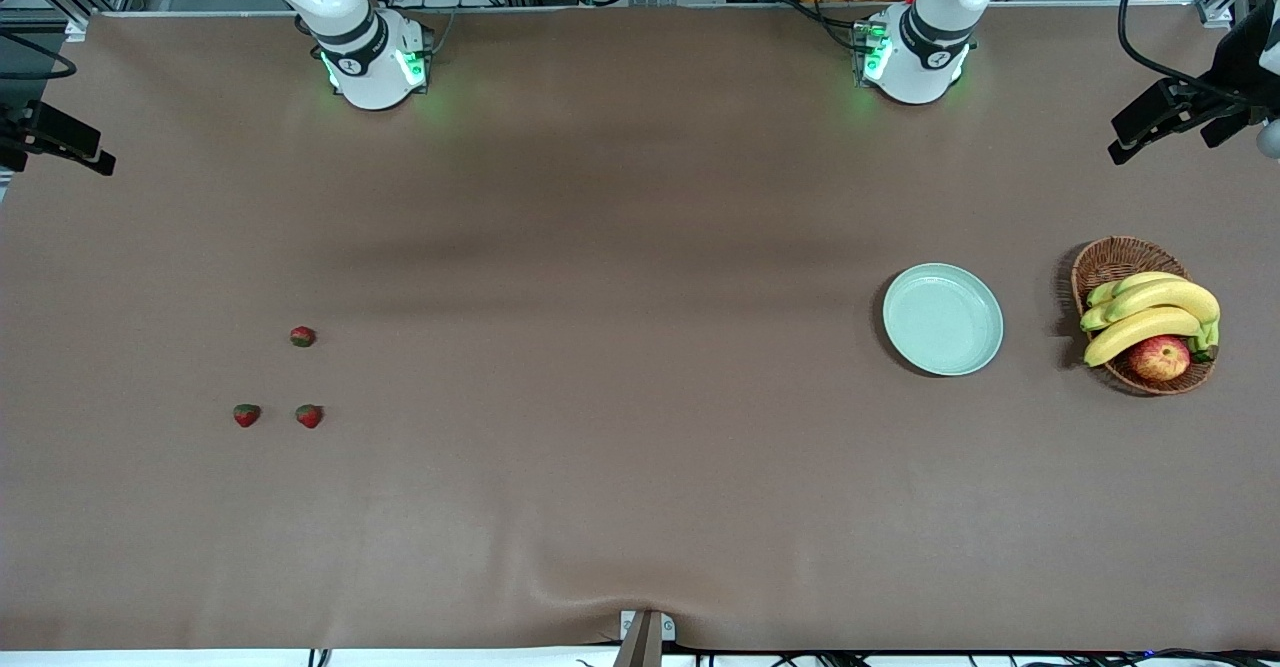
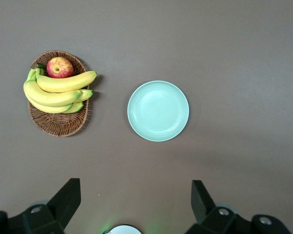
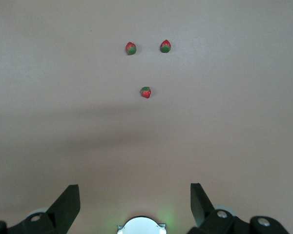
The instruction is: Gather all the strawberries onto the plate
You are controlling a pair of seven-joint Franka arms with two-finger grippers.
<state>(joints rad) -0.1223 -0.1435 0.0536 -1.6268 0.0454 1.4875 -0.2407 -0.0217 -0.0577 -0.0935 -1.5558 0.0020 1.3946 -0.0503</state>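
The left claw [image 2: 134, 204] hangs high over the bare surface [image 1: 620, 347] near its own base, its two dark fingers [image 2: 66, 200] spread wide with nothing between them; the left arm waits. Under its camera lies the pale mint-green plate [image 2: 158, 111], with nothing on it, and just beside the plate, apart from it, sits a brown wicker basket [image 2: 58, 124] carrying a bunch of bananas [image 2: 56, 92] and a red-yellow apple [image 2: 59, 67]. The right claw [image 3: 134, 204] likewise hangs high near its base, fingers [image 3: 66, 202] spread wide and holding nothing; that arm waits too. Below it rest the three strawberries: one strawberry [image 3: 145, 92] lies alone, farther from the front camera, and two more [image 3: 131, 48] [image 3: 165, 46] sit side by side nearer to that camera, none touching. All three berries lie toward the right arm's end of the surface, well apart from the plate, which stands toward the left arm's end, with the basket closer still to that end.
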